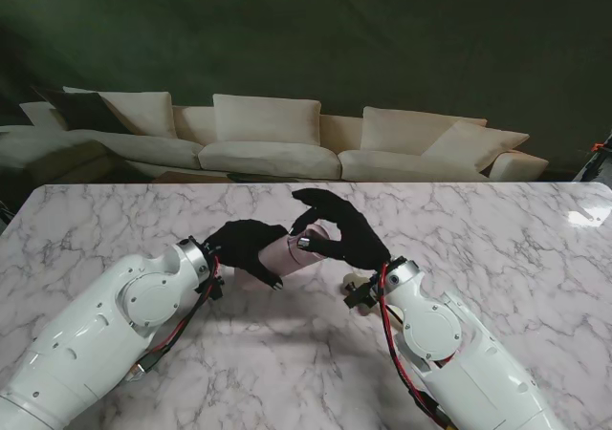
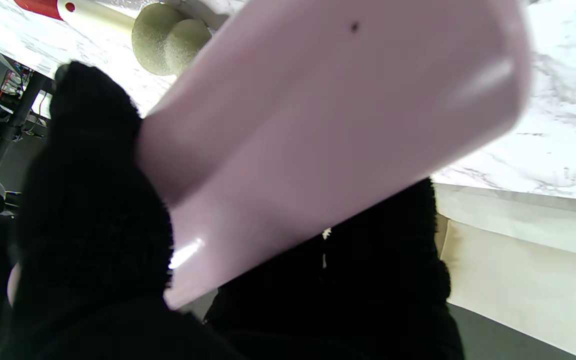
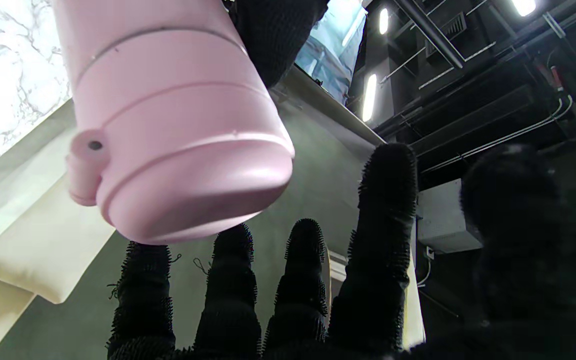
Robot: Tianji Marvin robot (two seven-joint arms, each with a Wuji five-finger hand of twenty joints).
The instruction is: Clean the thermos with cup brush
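Thermos (image 1: 287,253) sits gripped in left hand (image 1: 244,248), long axis aimed rightward at the right hand (image 1: 339,229), whose fingers are spread, empty, right at its lid end.

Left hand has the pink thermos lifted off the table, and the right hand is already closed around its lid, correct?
Not quite. The left hand does hold the pink thermos, but the right hand is open: the right wrist view shows its fingers spread beside the lid, not closed around it.
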